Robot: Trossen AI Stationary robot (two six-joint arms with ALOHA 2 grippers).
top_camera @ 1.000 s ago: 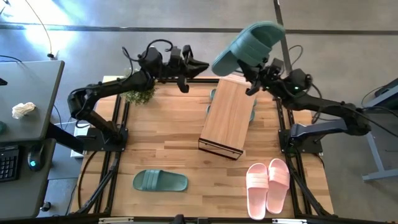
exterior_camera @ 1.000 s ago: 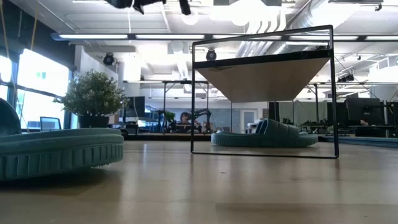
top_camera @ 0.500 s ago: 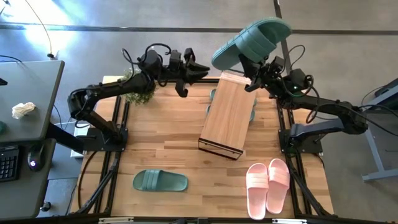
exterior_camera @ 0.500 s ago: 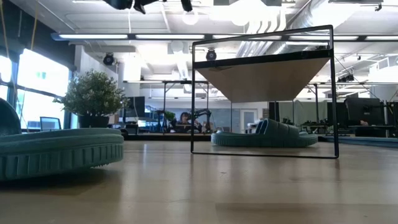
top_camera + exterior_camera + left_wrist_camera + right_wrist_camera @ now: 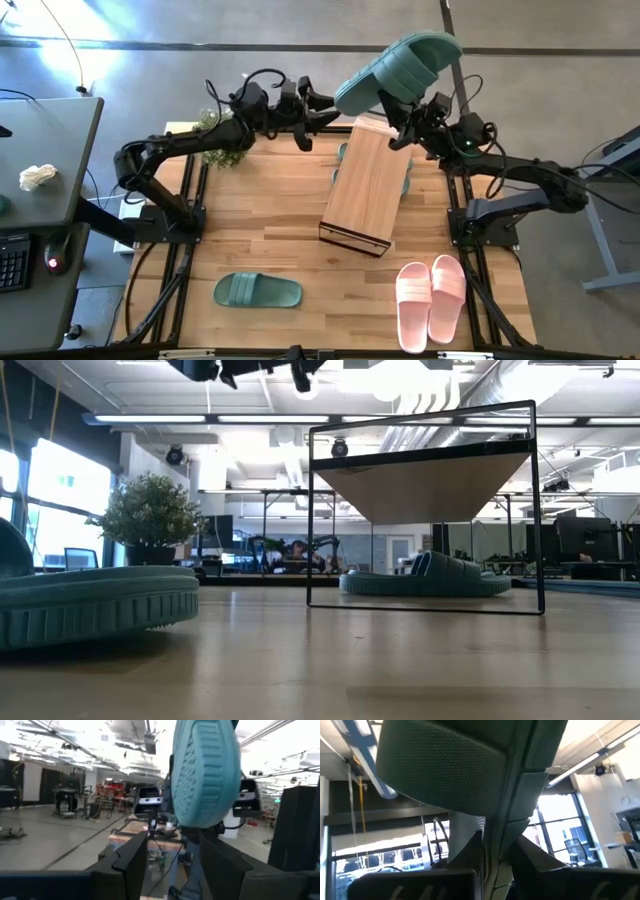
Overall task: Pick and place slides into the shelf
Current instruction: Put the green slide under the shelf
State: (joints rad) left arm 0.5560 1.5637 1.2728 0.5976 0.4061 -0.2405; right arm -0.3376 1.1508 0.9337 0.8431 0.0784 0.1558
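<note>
My right gripper (image 5: pixel 402 112) is shut on a green slide (image 5: pixel 400 62), held high above the far end of the shelf (image 5: pixel 365 185). Its ridged sole (image 5: pixel 205 770) faces my left gripper (image 5: pixel 325 112), which is open (image 5: pixel 172 845) just left of it and apart from it. Two more green slides (image 5: pixel 340 165) (image 5: pixel 407 182) lie on the table under the shelf; one (image 5: pixel 425 578) shows in the low view. Another green slide (image 5: pixel 257 290) lies sole-down at the near left. A pink pair (image 5: pixel 432 297) lies at the near right. My right gripper pinches the long side edge of the slide's sole (image 5: pixel 495 855) between its two fingers, about midway along it. The fingers come from below, slanting up. The slide is lifted clear and stands tilted on its side above the fingers, its strap (image 5: pixel 435 770) up.
A small potted plant (image 5: pixel 225 150) stands at the far left of the table, under my left arm. A desk (image 5: pixel 40 160) with a keyboard stands beyond the table's left edge. Bare wood (image 5: pixel 260 220) lies between the shelf and the near slides.
My left gripper has barely moved, staying beside the lifted slide, and its fingers have opened. My right gripper has kept its hold; the slide has shifted slightly toward the left gripper while staying high.
</note>
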